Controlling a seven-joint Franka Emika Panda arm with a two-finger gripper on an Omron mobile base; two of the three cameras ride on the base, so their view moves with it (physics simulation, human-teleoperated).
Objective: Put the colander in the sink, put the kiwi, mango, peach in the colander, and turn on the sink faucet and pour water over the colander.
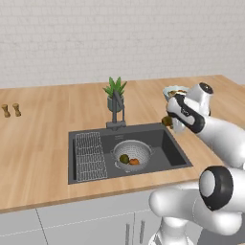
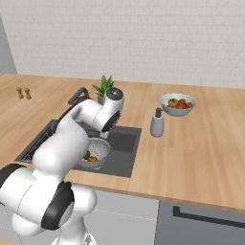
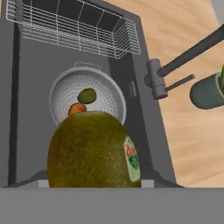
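Note:
My gripper point(image 1: 169, 121) is shut on a brownish-green fruit point(image 3: 93, 149) with a small sticker, the kiwi by its look. It hangs above the right edge of the dark sink point(image 1: 168, 149). The grey colander point(image 1: 143, 149) stands in the basin, left of and below the held fruit. Inside the colander point(image 3: 65, 89) lie the orange-red peach point(image 3: 76, 108) and a smaller green fruit point(image 3: 87, 95), likely the mango. The dark faucet point(image 1: 117, 113) stands behind the basin with its spout over it. No water is in view. My fingertips show on both sides of the fruit in the hand view.
A wire rack point(image 1: 90, 155) fills the sink's left part. A potted plant point(image 1: 115, 92) stands behind the faucet. On the counter to the right are a soap dispenser point(image 2: 157, 123) and a pale blue fruit bowl point(image 2: 177, 109). Two small shakers point(image 1: 10, 110) stand far left.

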